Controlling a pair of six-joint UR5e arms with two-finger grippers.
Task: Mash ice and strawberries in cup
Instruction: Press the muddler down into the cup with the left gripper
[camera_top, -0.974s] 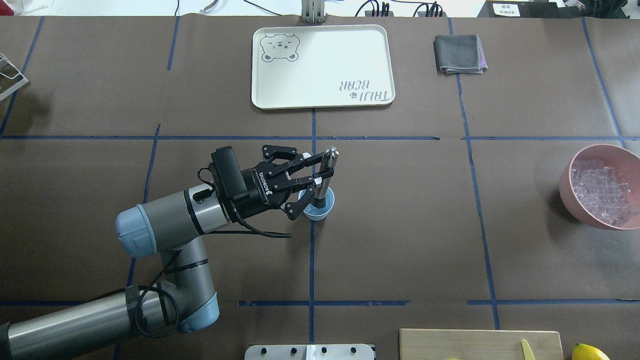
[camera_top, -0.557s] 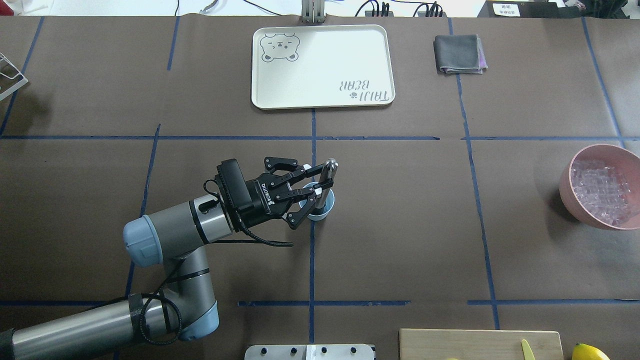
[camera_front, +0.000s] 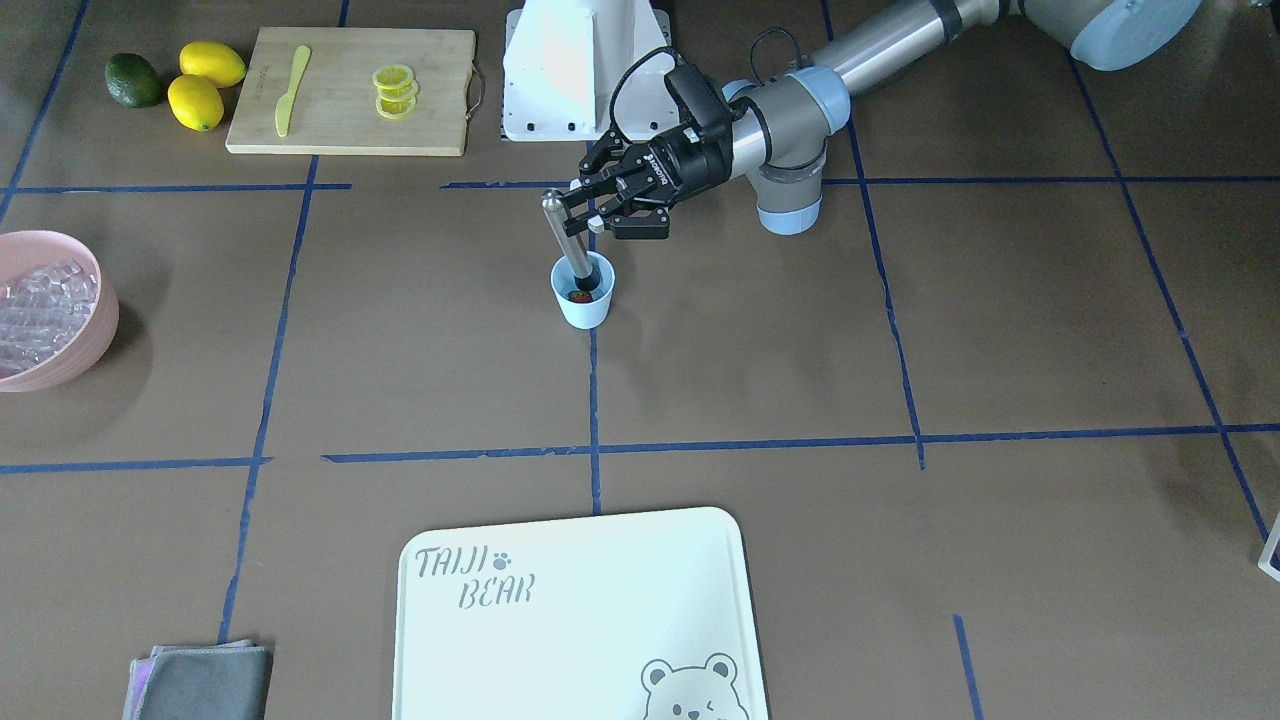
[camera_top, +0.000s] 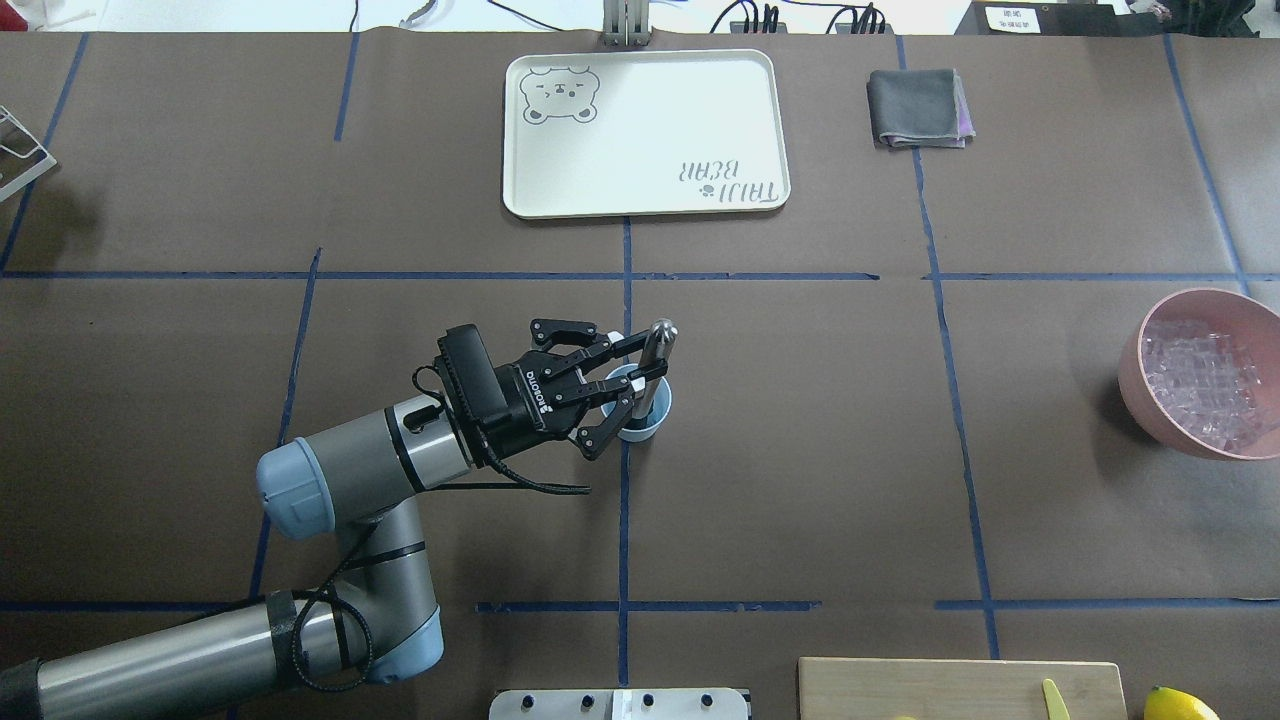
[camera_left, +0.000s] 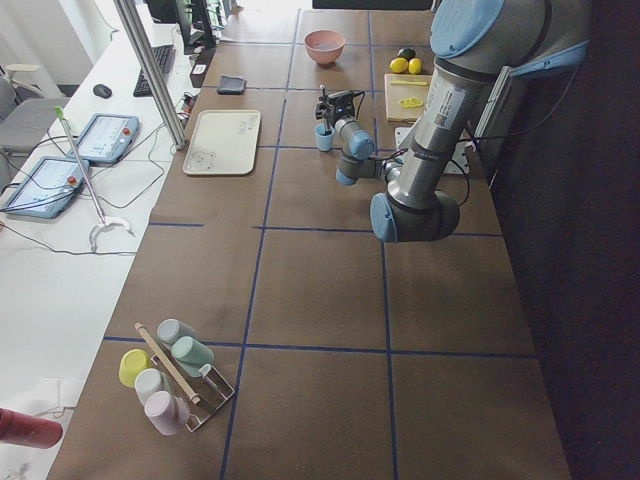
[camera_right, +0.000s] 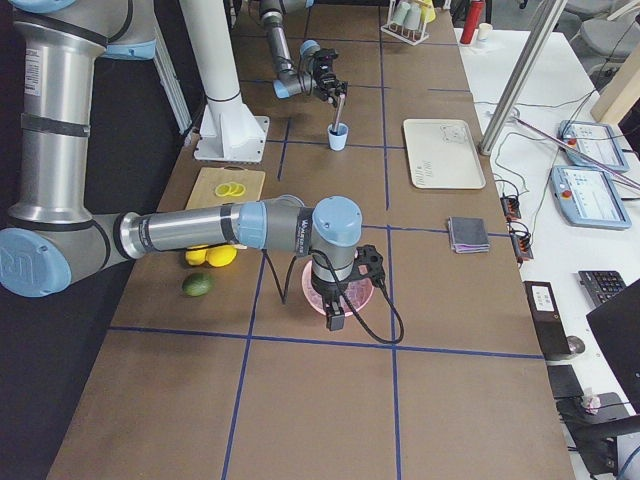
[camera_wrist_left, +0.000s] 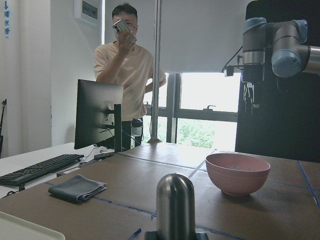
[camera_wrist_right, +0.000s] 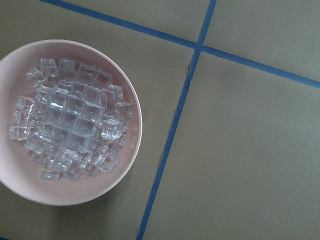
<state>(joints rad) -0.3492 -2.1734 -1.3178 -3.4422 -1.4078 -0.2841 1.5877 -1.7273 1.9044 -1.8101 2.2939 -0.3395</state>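
Tray (camera_front: 600, 640): grey "TAIJI BEAR" with a small paw mark, near one corner; it reads upside down in the overhead view. Left hand (camera_top: 645, 358): white "ROBOTIQ" brand on its black body. White label (camera_top: 1012, 17) beyond the bench's far edge: print too small to read. Blue wall sign (camera_wrist_left: 6, 20) in the left wrist view: characters unreadable.

Left fingers (camera_top: 620, 345) and their metal muddler (camera_top: 661, 335) lower, the muddler deeper in the cup (camera_top: 640, 428).
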